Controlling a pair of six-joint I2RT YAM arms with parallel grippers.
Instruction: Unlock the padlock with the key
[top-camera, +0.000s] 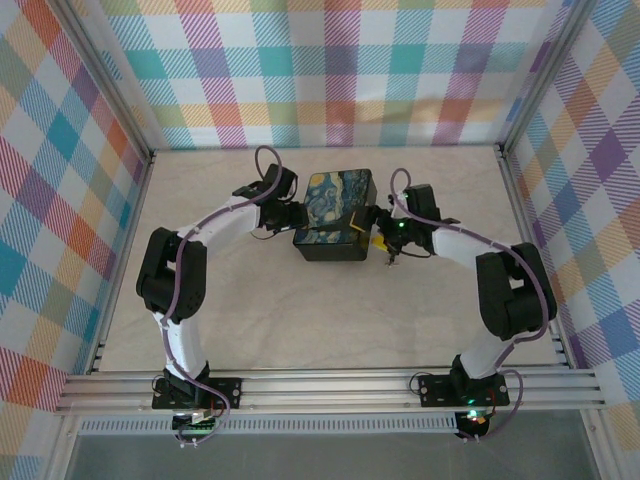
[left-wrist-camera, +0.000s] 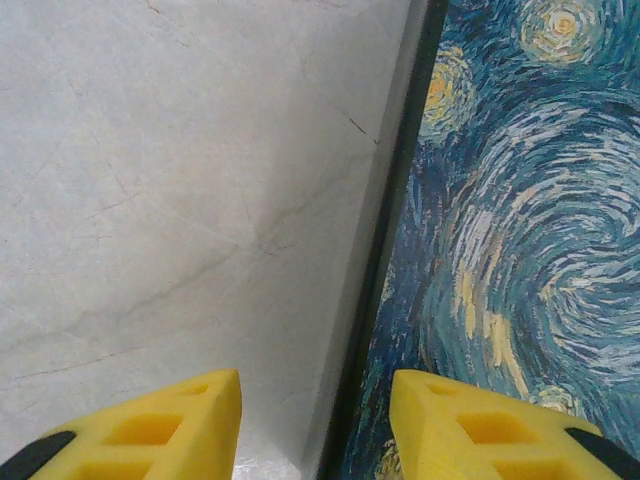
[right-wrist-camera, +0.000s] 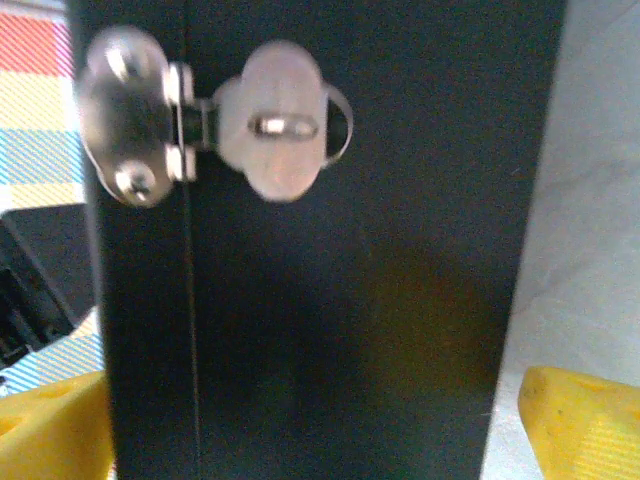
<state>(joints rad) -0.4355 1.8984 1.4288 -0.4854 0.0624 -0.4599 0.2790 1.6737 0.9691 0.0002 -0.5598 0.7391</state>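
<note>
Left gripper (left-wrist-camera: 315, 405) is seen part-open astride the left edge of the painted box (top-camera: 335, 200), nothing gripped. Right gripper (right-wrist-camera: 310, 405) is held wide open and empty, facing the hasp (right-wrist-camera: 280, 125) on the box's black side. The key cannot be told apart, perhaps the speck (top-camera: 388, 260) beside that gripper; closing blind, it could be knocked away.
</note>
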